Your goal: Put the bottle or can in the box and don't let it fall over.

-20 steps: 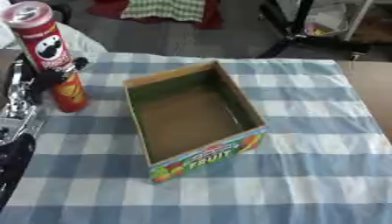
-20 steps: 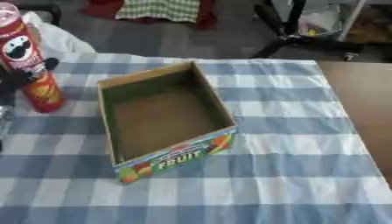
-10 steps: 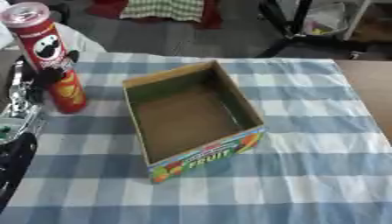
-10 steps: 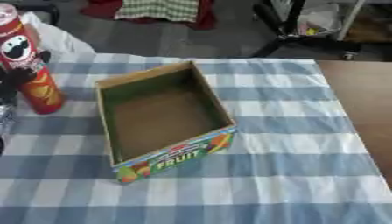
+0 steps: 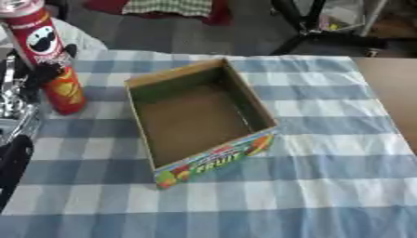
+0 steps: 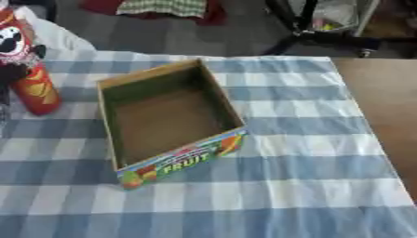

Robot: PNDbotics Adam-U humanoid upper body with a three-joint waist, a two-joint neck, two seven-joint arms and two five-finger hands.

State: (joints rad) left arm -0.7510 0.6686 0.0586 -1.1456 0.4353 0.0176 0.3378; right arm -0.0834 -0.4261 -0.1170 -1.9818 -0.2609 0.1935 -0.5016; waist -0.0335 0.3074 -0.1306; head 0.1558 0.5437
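Pringles can (image 5: pixel 50 58), a tall red tube, stood upright at the far left of the checked surface (image 5: pixel 326 153) in the left eye view, just beside the open cardboard fruit box (image 5: pixel 199 122) but not touching it. Dark fingers of the left robot hand (image 5: pixel 47 72) were curled round the can's middle, so the grasp looked made, though the palm and most of the arm lay hidden behind silver and black parts at the picture's left edge. My reading was that the step in hand was the pick, and the next move would call for lifting the can clear of the near box wall, carrying it across over the brown floor of the box and lowering it straight so its base met the floor flat; tall and narrow, it would likely tip if set down tilted. In the right eye view the can (image 6: pixel 24 69) was cut off by the left and top edges, only a dark scrap of the robot hand showing against it. No right robot hand appeared in either view.
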